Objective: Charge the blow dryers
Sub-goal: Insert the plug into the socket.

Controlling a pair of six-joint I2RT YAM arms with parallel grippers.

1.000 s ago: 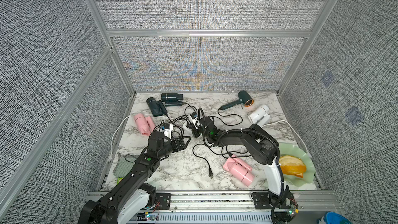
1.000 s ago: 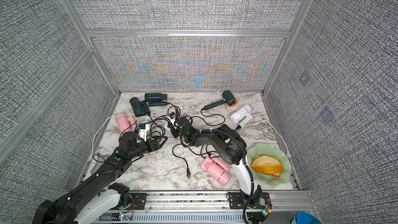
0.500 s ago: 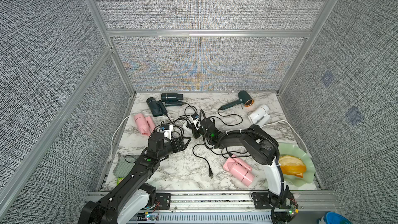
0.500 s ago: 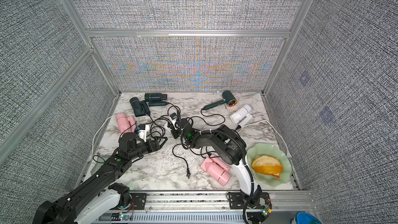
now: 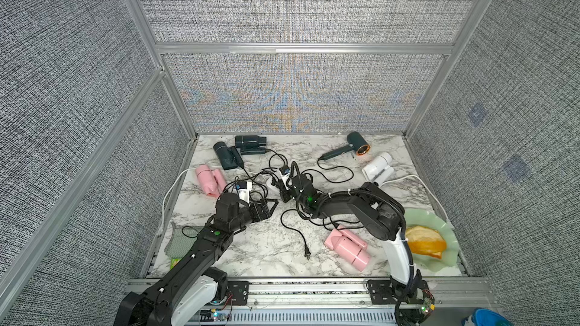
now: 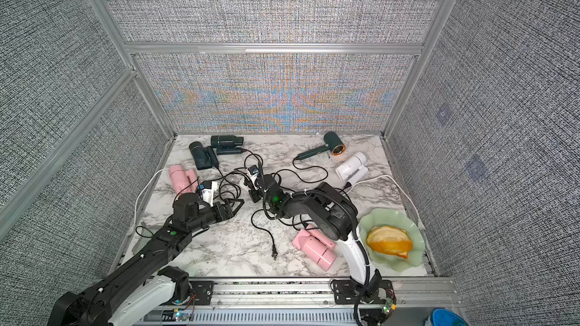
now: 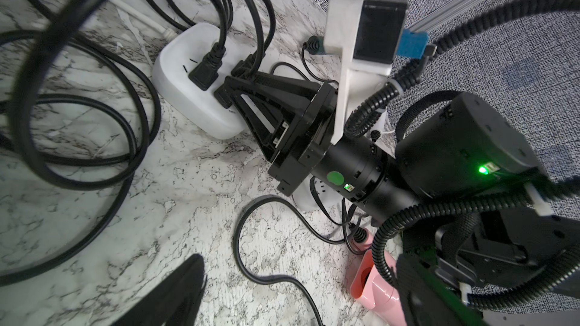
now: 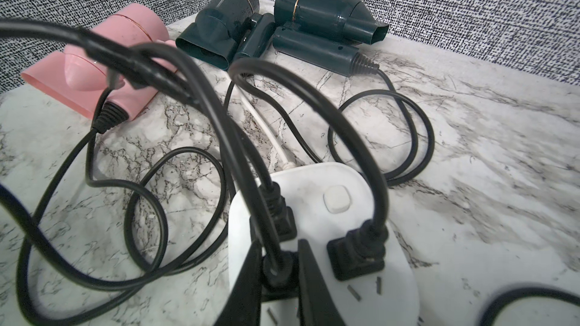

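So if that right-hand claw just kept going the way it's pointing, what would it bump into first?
Most likely the white socket block: the right gripper is shut on a black plug right at the block's top face, with nothing else between them.

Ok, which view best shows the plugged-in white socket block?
Right wrist view: the socket block is close up, three plugs visible, fingers shut on the middle plug. The left wrist view shows it smaller; in both top views it is tiny.

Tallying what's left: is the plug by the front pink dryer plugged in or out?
Out: the plug lies loose on the marble table, plugged into nothing.
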